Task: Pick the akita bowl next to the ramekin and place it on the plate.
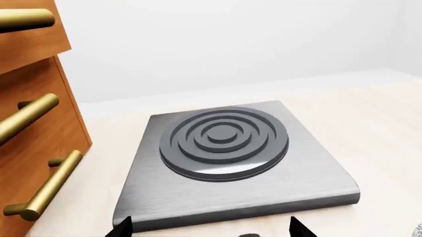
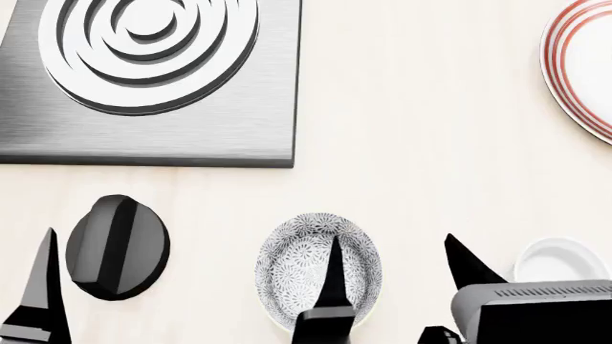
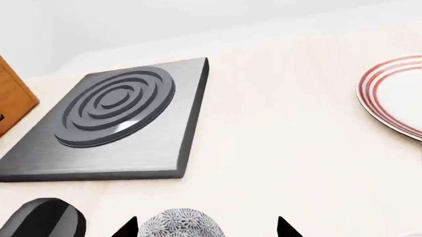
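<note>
The akita bowl [image 2: 304, 264], grey-and-white flowered, stands near the front edge in the head view, with the white ramekin [image 2: 560, 259] to its right. My right gripper [image 2: 402, 266] is open: one finger [image 2: 334, 276] lies over the bowl's inside, the other [image 2: 466, 264] sits between bowl and ramekin. In the right wrist view the bowl [image 3: 179, 224] shows between the open fingertips of the right gripper [image 3: 205, 228]. The red-ringed plate [image 2: 572, 79] [image 3: 386, 96] is at the far right. My left gripper [image 1: 211, 228] is open and holds nothing; one of its fingers [image 2: 43, 283] shows at the left.
A brushed-metal burner slab [image 2: 163, 86] [image 1: 224, 158] [image 3: 118, 118] with raised rings fills the far left. A black knob [image 2: 117, 247] [image 3: 43, 219] lies left of the bowl. Wooden drawers with brass handles [image 1: 39, 148] rise beside the slab in the left wrist view.
</note>
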Motion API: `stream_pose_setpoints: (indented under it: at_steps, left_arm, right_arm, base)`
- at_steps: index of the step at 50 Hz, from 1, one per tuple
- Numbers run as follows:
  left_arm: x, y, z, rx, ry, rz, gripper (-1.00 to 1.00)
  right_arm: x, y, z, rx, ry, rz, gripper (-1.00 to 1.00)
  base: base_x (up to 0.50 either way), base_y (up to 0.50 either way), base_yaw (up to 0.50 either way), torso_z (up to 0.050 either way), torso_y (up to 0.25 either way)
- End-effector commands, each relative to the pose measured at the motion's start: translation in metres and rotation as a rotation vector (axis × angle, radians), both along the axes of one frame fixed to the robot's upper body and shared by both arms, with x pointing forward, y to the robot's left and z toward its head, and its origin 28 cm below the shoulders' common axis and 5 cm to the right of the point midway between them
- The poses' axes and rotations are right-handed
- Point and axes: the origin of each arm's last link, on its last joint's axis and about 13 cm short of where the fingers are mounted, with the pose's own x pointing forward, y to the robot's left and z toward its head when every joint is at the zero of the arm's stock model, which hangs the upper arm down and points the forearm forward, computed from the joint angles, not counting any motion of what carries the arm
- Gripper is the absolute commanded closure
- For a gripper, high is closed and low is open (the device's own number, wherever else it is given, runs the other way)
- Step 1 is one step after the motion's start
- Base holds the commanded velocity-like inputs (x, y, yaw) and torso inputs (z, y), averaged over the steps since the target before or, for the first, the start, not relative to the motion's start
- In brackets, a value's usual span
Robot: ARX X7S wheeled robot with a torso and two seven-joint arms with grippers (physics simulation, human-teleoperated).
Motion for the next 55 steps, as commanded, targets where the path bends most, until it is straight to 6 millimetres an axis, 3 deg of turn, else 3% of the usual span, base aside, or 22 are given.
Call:
stream_pose_setpoints:
  at_steps: [1,55]
  left_arm:
    - [0.0,0.0,-0.001,0.001,0.003,0.0,-1.0]
    - [0.0,0.0,-0.002,-0.005,0.012,-0.005,-1.0]
  right_arm:
    - [0.004,-0.002,-0.002,0.099,0.079,0.029,-1.0]
    - [0.024,-0.002,-0.024,0.133,0.214,0.028,-1.0]
  base:
    - [0.0,0.0,0.0,0.0,0.0]
    - [0.0,0.0,0.0,0.0,0.0]
